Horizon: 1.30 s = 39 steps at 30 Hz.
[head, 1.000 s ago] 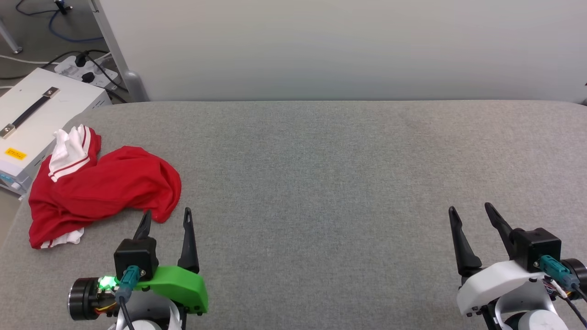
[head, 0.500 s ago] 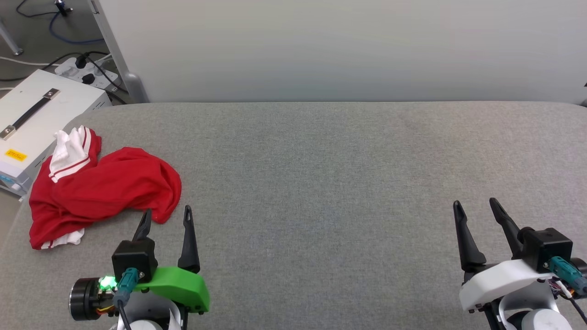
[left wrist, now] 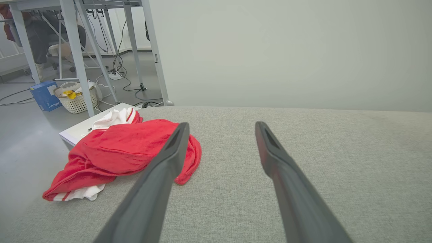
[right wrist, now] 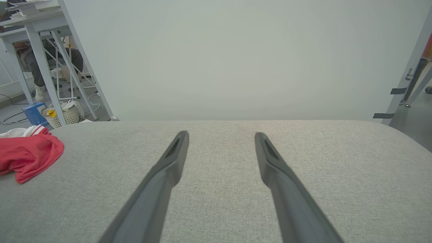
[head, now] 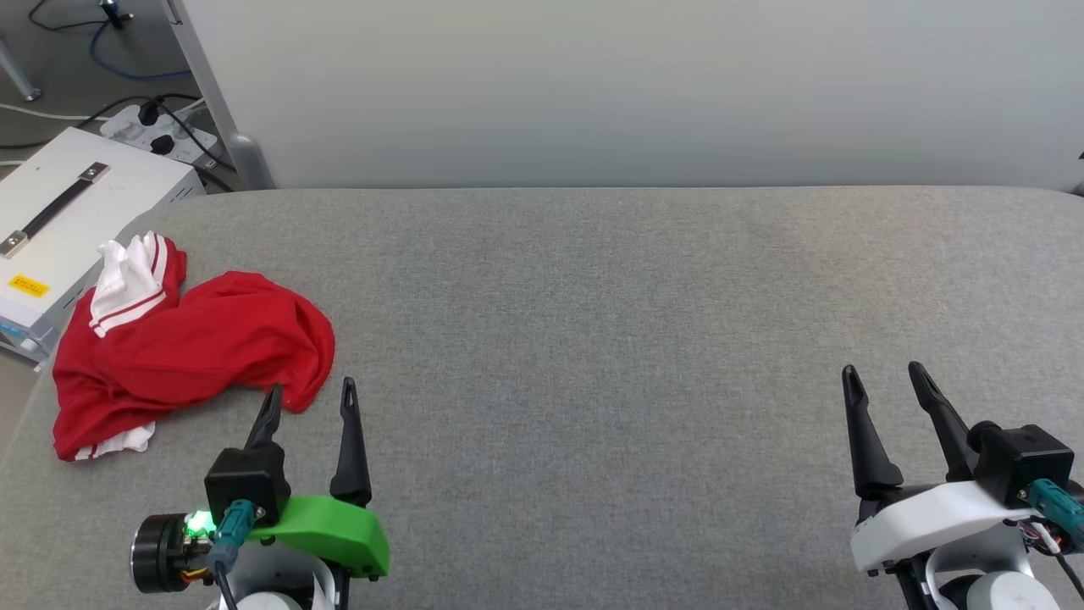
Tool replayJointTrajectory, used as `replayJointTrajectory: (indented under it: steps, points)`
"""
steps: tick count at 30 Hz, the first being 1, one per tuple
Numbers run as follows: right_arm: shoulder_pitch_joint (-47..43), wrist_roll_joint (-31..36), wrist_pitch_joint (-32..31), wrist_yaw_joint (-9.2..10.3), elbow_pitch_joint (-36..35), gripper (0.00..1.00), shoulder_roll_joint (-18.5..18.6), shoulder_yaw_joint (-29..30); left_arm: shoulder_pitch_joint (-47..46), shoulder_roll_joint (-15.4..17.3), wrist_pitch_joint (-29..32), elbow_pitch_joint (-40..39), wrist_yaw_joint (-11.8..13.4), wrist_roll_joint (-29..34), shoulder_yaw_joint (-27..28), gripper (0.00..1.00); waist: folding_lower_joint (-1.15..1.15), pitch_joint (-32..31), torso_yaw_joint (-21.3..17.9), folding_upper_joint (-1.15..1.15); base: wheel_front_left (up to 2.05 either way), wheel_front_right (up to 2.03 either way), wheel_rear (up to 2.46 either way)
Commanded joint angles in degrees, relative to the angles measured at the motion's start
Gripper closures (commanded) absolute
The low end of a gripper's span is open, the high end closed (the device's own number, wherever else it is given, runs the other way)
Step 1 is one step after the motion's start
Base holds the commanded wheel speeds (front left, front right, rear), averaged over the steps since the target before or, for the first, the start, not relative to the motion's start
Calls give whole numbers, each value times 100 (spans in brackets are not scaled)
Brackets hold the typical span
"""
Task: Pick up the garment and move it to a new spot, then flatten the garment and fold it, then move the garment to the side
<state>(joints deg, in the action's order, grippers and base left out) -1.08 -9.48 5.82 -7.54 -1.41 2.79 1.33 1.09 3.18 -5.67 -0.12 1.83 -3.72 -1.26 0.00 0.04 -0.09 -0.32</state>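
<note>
A small yellow label is seen on the front edge of a white case with a black handle, standing beside the left end of the surface; its writing is too small to be read. In the left wrist view a blue box with pale lettering is seen on the floor next to a white basket, and that lettering cannot be made out either. The garment is found crumpled at the far left of the grey cloth-covered surface, close to its edge; red fabric is shown uppermost, with a white sleeve trimmed in red stripes at its far side and a bit of white at its near corner. The left pincer is held well above the surface just to the near right of the garment, with its fingers pointed away from the robot, its jaws spread wide and nothing between them; one fingertip is seen close to the red hem, but without contact. The right pincer is held well apart at the right of the surface, likewise spread and empty, fingers pointed forward and leaning slightly left.
</note>
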Motion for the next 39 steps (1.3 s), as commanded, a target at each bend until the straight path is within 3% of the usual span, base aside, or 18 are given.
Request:
replayJointTrajectory:
  steps: [1, 39]
  points:
    - [-46, -89, 58, 2, -37, 0, 4, 17, -1, -13, -61, 18, 38, -71, -1, 0, 0, 2, 0, 13, 0, 0, 0]
    - [-191, -293, 515, 4, 150, 0, 7, 1, 61, -22, -524, 180, 156, -284, -103, 0, 0, 20, -31, 23, 0, 0, 0]
